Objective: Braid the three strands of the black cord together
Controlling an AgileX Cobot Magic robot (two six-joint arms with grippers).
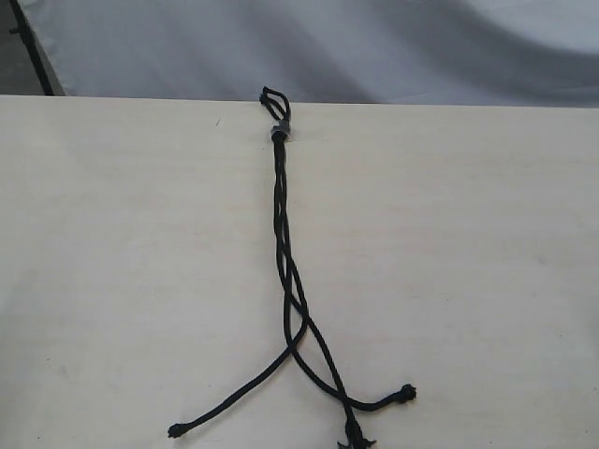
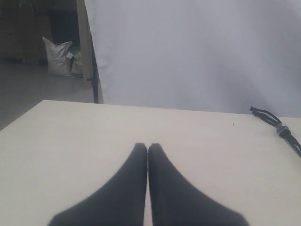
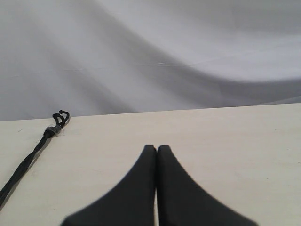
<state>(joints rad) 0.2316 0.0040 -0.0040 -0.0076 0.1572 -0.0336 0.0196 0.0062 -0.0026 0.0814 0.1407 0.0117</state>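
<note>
Fingers point(image 2: 136, 165) of left gripper point(image 2: 147, 146): dark, pressed together tip to tip, over bare table point(image 1: 112, 262). Right gripper point(image 3: 156, 147): same, both pads meeting along a thin seam, over bare table. Neither gripper touches the cord point(image 1: 281, 234); in each wrist view it lies well off to the side of the tips.

Cord position, exterior view: laid roughly straight down the middle of the table, far end at the table's back edge. Grey band point(image 1: 278, 131) sits just inside that edge, with short loops point(image 1: 273, 98) beyond it reaching the edge.

Strands point(image 1: 298, 309): from the band they run close together and cross one another along the upper and middle run. Lower down they splay apart. One goes off to the left, tip point(image 1: 175, 430) near the front edge. One curves right, ending in a small knot point(image 1: 407, 393). The third ends at the bottom border, tip frayed point(image 1: 356, 435).

Surroundings: pale grey cloth point(image 1: 328, 47) hangs behind the table. Left wrist view shows a pale bag point(image 2: 59, 56) on the floor beyond; a light patch on it may be a label, too blurred to read.
</note>
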